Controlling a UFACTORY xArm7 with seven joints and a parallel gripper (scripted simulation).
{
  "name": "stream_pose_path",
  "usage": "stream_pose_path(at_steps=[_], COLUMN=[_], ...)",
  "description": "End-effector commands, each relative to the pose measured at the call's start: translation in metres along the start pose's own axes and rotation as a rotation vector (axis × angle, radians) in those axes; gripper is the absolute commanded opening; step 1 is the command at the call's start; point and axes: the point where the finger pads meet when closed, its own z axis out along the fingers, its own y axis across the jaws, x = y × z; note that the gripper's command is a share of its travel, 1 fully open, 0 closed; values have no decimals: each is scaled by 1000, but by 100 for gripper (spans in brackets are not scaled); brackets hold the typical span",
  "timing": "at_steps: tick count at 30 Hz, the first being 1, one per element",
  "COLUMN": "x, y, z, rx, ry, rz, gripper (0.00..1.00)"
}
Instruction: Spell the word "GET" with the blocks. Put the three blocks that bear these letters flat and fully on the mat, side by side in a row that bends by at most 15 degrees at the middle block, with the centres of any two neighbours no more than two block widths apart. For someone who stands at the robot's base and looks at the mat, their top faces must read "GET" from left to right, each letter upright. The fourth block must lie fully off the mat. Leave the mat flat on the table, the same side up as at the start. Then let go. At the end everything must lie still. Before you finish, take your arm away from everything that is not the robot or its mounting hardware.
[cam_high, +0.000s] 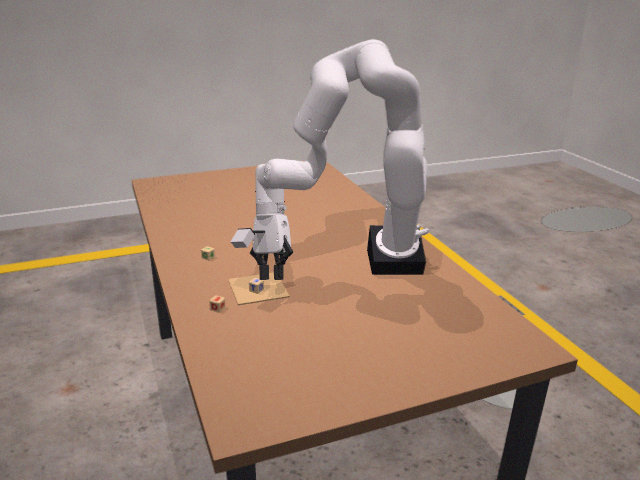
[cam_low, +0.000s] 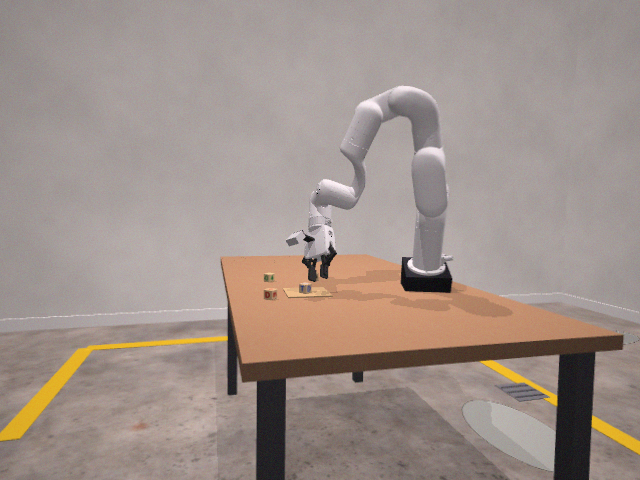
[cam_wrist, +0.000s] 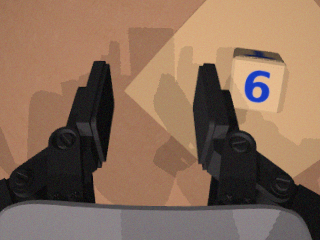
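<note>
My gripper (cam_high: 271, 277) (cam_low: 317, 278) (cam_wrist: 153, 83) is part open and empty, above the mat's edge, beside the blue-lettered block. The tan mat (cam_high: 242, 297) (cam_low: 321, 293) (cam_wrist: 225, 25) lies flat. The blue-lettered block (cam_high: 255, 285) (cam_low: 305, 288) (cam_wrist: 257, 87) sits flat on it, a blue 6 on top. A red-lettered block (cam_high: 217, 303) (cam_low: 270, 293) lies off the mat, D on a side. A green-lettered block (cam_high: 207, 252) (cam_low: 268, 277) lies off the mat, farther back. The fourth block is not clearly visible; the fingers may hide it.
The brown table (cam_high: 361, 361) (cam_low: 413, 325) carries everything. The red and green blocks stand near its long edge, away from the robot's black base (cam_high: 397, 266) (cam_low: 426, 283). The arm's shadow falls across the table and part of the mat.
</note>
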Motion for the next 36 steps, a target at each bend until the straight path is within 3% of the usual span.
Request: stream_pose_path(at_steps=[1,11,13,16,21,25,26,36], x=[1,15,15,27,39,41,41,41], y=[5,21,21,29,34,35,35,35], z=[-8,-26,-26,-36,-44,-45,-45,-45], rx=[-28,-160,-160,-240,-305,-316,-316,-316], ry=[-134,-285,-285,-335,-361,-365,-365,-365], rz=[21,32,32,31,27,26,26,26], gripper=[47,47,47,47,47,47,100,100])
